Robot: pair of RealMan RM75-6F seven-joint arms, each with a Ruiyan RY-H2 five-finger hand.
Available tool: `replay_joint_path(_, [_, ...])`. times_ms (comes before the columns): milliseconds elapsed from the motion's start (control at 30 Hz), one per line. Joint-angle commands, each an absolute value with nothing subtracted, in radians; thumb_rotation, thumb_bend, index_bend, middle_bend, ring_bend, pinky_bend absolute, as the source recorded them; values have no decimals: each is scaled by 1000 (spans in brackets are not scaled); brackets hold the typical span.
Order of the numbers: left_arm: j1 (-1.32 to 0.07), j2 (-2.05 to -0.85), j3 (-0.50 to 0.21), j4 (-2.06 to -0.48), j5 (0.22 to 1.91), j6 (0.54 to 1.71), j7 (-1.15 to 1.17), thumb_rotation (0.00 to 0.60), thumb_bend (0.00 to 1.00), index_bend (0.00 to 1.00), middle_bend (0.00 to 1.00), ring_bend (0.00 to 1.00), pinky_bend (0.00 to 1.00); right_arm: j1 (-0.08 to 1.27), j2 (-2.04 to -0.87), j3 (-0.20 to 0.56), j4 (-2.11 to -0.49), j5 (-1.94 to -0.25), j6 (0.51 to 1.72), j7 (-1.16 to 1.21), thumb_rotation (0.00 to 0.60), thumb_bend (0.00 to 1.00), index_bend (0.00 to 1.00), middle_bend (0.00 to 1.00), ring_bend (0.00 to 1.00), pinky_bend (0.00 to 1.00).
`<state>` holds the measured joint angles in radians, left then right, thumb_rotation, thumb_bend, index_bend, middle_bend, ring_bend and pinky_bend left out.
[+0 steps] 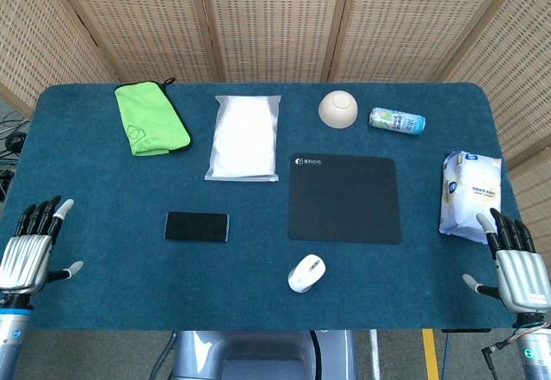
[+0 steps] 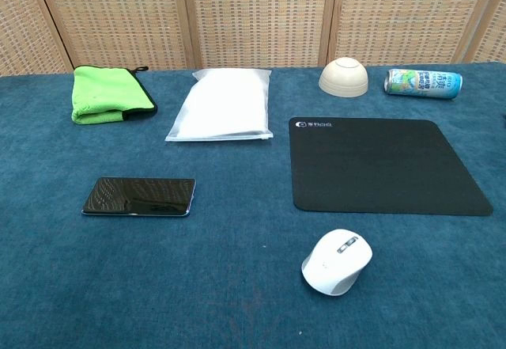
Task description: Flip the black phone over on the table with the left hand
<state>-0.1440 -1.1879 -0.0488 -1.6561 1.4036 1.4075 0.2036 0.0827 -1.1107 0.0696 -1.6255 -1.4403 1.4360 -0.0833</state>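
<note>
The black phone [image 1: 197,226] [image 2: 139,196] lies flat on the blue table, glossy side up, left of centre near the front. My left hand [image 1: 33,251] hovers at the table's front left corner, fingers spread, holding nothing, well left of the phone. My right hand [image 1: 519,264] hangs at the front right corner, fingers apart and empty. Neither hand shows in the chest view.
A green cloth [image 1: 151,118] and a white plastic pouch [image 1: 244,136] lie behind the phone. A black mouse pad [image 1: 344,196], white mouse [image 1: 306,272], upturned beige bowl [image 1: 338,109], drink can [image 1: 397,121] and wipes pack [image 1: 469,193] occupy the right half.
</note>
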Motion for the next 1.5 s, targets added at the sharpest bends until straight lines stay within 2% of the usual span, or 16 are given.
replay_joint_path(33, [-144, -1188, -49, -1656, 1402, 1407, 203, 600, 0, 51, 0, 0, 0, 82, -1110, 69, -1626, -1441, 1436, -83, 600, 53, 0, 0, 0, 0])
replay_joint_path(833, [-173, -1193, -56, -1680, 1396, 1363, 200, 600, 0, 60, 0, 0, 0, 87, -1114, 66, -1630, -1441, 1426, -92, 600, 53, 0, 0, 0, 0])
replay_joint_path(1067, [-262, -1200, -114, -1742, 1304, 1250, 285, 600, 0, 144, 0, 0, 0, 90, -1118, 63, -1630, -1444, 1421, -97, 600, 53, 0, 0, 0, 0])
replay_joint_path(1500, [-446, -1292, -193, -1846, 1034, 1104, 546, 600, 0, 202, 0, 0, 0, 94, -1115, 63, -1625, -1437, 1406, -74, 600, 52, 0, 0, 0, 0])
